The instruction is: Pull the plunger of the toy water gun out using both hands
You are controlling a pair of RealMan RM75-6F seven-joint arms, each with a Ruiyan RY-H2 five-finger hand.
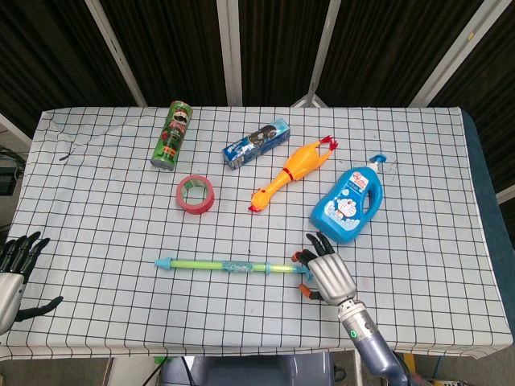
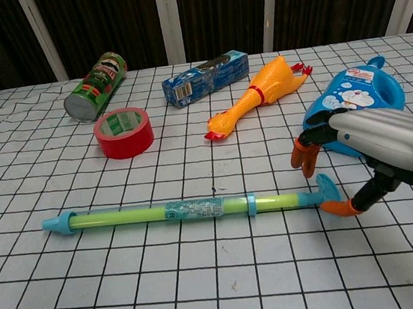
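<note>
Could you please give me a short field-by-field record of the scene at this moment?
target: long green and blue plastic toy water gun, lying flat on the checked tablecloth
plunger handle: blue T-shaped end, at the gun's right end
right hand: open, fingers spread around the handle, no grip visible
left hand: open, at the table's left edge, far from the gun
nearby: blue detergent bottle, yellow rubber chicken, red tape roll
</note>
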